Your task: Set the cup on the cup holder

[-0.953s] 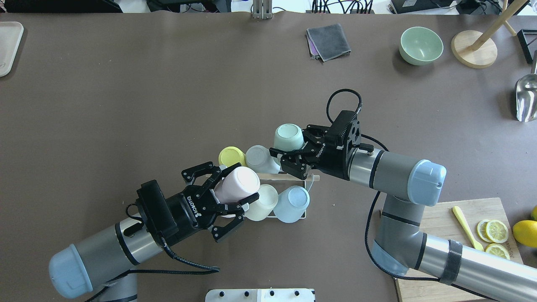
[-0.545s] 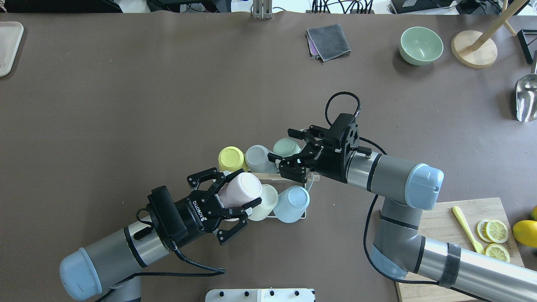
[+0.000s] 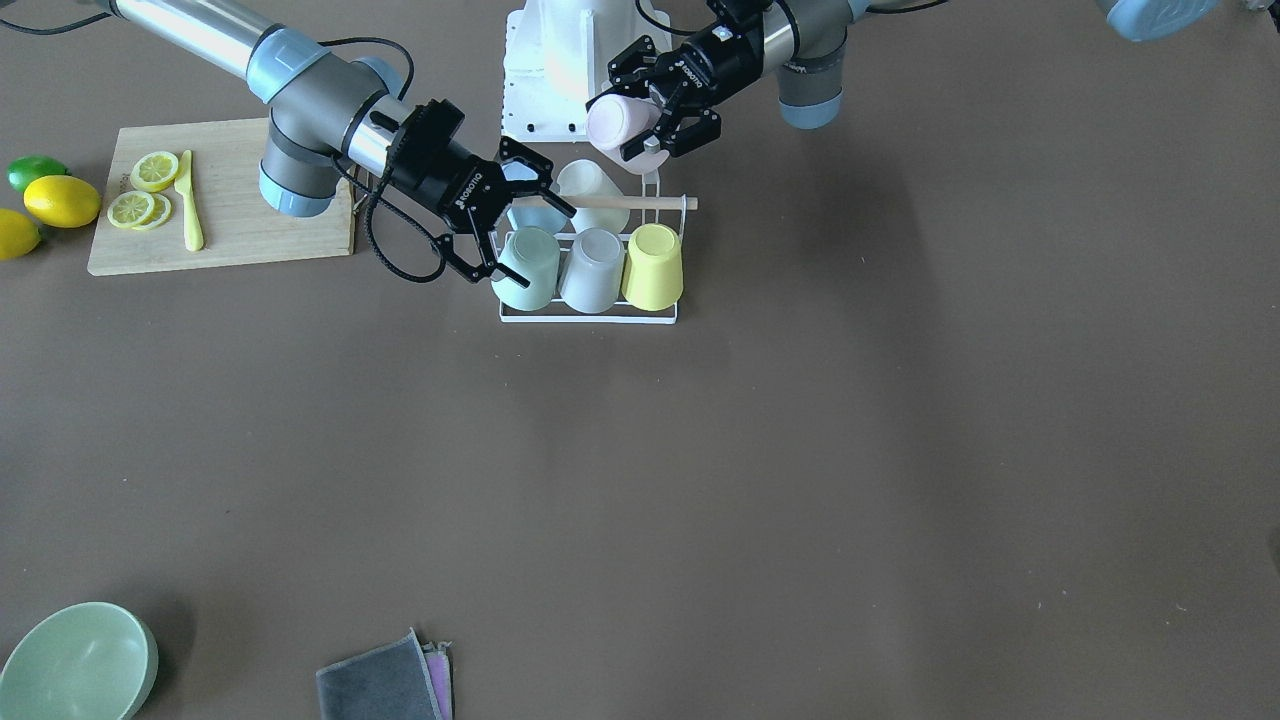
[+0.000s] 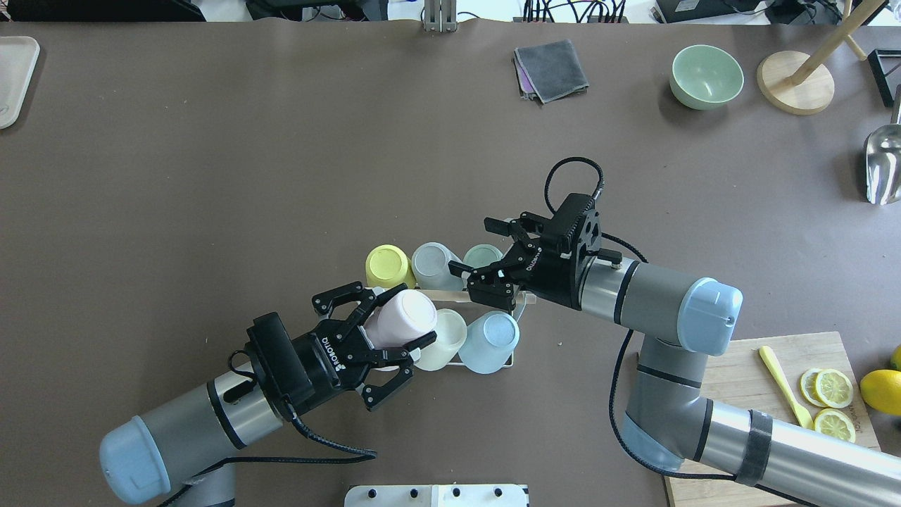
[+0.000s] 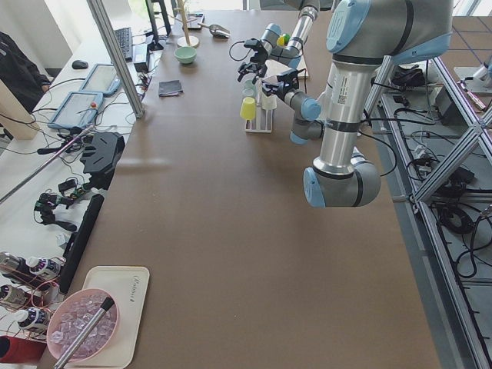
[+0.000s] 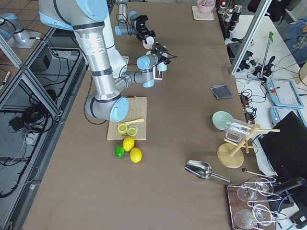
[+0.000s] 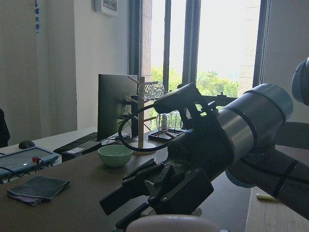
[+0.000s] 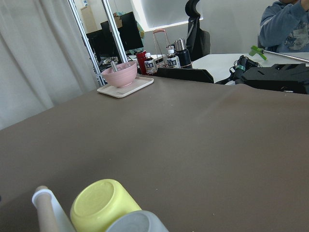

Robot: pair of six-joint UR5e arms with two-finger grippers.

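- Left gripper (image 4: 395, 322) is clamped on a pink cup (image 4: 407, 312), held tilted over the cup holder (image 3: 590, 318), at its corner nearest the robot's left, on the desk (image 4: 281, 176).
- Right gripper (image 4: 473, 248) is spread apart on either side of a mint cup (image 4: 484, 255), which is upside down on the holder.
- 4 more upturned cups sit there: yellow cup (image 4: 387, 264), grey cup (image 4: 433, 264), cream cup (image 4: 447, 339), blue cup (image 4: 493, 341).

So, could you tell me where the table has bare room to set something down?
Bare: the broad stretch between cup rack, white tray and grey cloth, and the patch between rack and green bowl. Crowded: around the rack, where the left end effector and right end effector are, and the cutting board.
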